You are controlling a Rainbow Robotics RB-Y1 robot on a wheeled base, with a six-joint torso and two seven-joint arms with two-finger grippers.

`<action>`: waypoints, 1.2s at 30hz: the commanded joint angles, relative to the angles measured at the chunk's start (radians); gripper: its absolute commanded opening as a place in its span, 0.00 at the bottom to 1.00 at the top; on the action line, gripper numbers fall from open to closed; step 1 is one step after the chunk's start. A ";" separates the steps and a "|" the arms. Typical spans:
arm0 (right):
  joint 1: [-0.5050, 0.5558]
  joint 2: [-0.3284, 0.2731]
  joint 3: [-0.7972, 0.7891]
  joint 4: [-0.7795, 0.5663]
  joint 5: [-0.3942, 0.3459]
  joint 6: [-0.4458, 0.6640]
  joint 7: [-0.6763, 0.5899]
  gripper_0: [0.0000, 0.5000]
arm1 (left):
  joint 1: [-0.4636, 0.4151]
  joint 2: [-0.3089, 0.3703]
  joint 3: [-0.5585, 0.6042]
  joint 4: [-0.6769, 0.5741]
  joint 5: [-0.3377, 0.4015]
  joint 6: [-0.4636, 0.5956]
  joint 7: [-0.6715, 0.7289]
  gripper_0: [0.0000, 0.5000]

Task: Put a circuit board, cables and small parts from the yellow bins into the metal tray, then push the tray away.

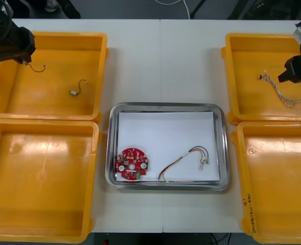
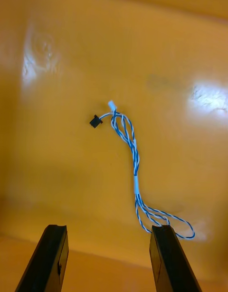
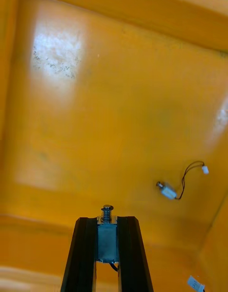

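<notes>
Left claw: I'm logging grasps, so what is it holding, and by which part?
The left claw grips a small metal part by its body's two sides; its tip pokes out beyond the claw.

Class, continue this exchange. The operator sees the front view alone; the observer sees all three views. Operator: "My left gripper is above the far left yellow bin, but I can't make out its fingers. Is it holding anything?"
Observer: Yes. The left gripper has its fingers shut on a small metal part.
Operator: And the right gripper, over the far right bin?
Observer: The right gripper is open, with nothing between its fingers.
Operator: Where is the cable relative to it?
Observer: The twisted blue and white cable lies on the bin floor beyond the fingers, its looped end close by one fingertip.
</notes>
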 commanded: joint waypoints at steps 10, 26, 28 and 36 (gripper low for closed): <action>0.005 -0.064 0.137 0.027 -0.023 -0.172 0.115 1.00 | 0.003 -0.030 0.034 -0.328 -0.022 0.199 0.029 0.00; -0.089 -0.046 0.135 0.268 -0.036 -0.293 0.290 1.00 | -0.003 -0.218 -0.168 -0.517 0.015 0.199 0.280 0.00; -0.116 -0.035 0.135 0.329 -0.045 -0.319 0.298 1.00 | -0.008 -0.235 -0.210 -0.517 0.025 0.199 0.308 0.00; -0.205 -0.009 0.135 0.505 -0.054 -0.382 0.324 1.00 | -0.008 -0.269 -0.340 -0.509 0.094 0.199 0.383 0.00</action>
